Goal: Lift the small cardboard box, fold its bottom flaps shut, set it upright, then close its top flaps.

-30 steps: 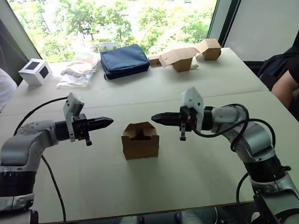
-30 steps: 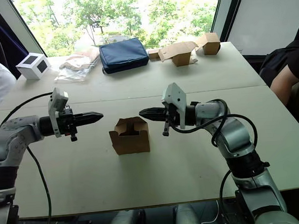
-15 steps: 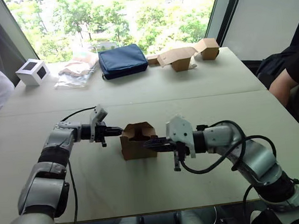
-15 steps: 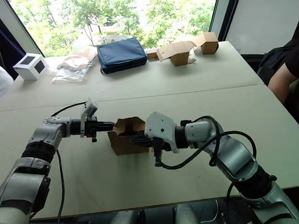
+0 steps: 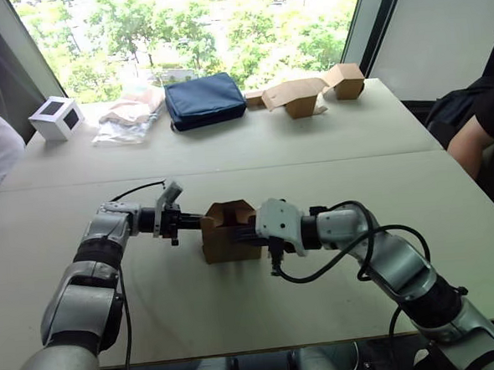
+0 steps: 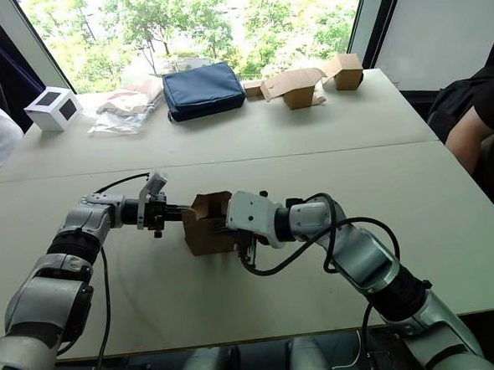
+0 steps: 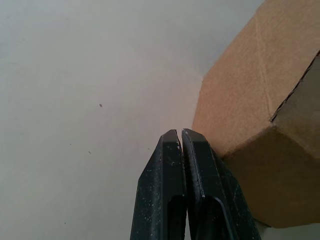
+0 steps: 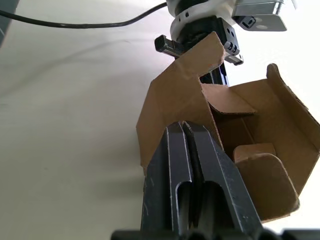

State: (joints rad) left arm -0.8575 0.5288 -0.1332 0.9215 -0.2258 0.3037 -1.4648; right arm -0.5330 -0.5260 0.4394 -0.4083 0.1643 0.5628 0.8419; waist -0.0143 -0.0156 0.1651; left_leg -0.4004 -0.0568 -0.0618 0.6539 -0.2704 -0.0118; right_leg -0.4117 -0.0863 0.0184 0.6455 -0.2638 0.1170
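— Cardboard, plain brown: where is the small cardboard box (image 5: 230, 234) sitting?

— It is sitting on the pale table (image 5: 328, 138), near the middle of the near half, with its open side facing up and its top flaps (image 8: 186, 90) standing raised.

— What are the arms doing?

— Both are reaching in toward it. The left gripper (image 7: 180, 136) is pressing in at the box's left side, its two black fingers clenched together with nothing between them, and one finger is lying against the box's lower edge. The right gripper (image 8: 184, 131) is coming in from the right, fingers likewise closed tight and grasping nothing, their tips resting against the outer face of a raised flap.

— Anything else lying about?

— At the far side, a white cube (image 5: 57, 118) with black faces is standing far left, a dark blue pouch (image 5: 205, 99) is lying beside some clear bags (image 5: 129, 115), and other cardboard boxes (image 5: 308, 91) are sitting to the right of it.
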